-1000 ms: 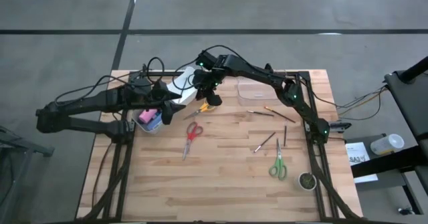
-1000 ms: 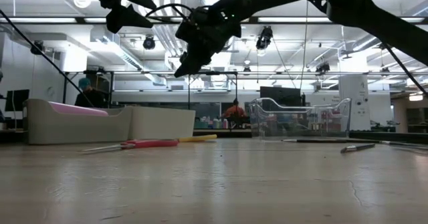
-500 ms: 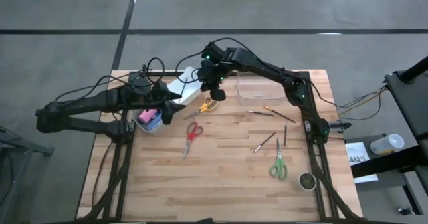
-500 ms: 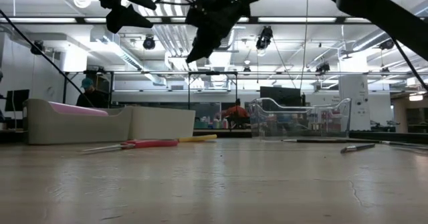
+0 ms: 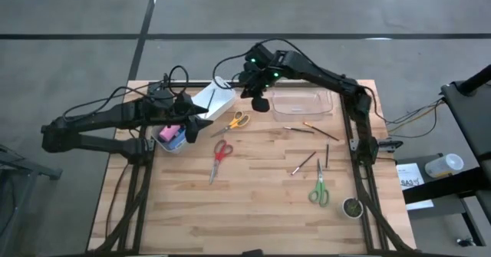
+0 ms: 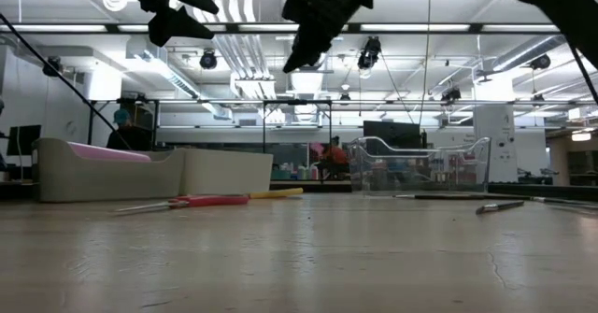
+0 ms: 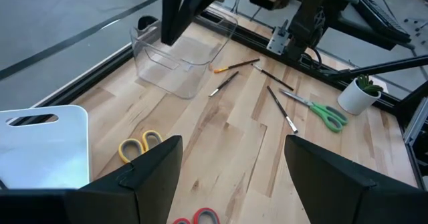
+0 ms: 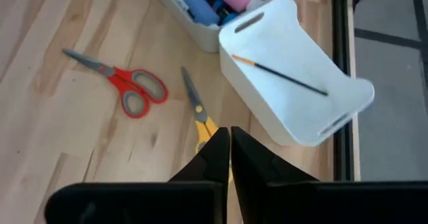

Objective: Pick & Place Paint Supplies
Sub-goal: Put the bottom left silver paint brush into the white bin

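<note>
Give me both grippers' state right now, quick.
Left gripper: open, holding nothing, above the table by the yellow scissors.
Right gripper: shut, empty, raised near the white bin.

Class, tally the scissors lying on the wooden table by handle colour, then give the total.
Yellow-handled scissors: 1
Red-handled scissors: 1
Green-handled scissors: 1
Total: 3
</note>
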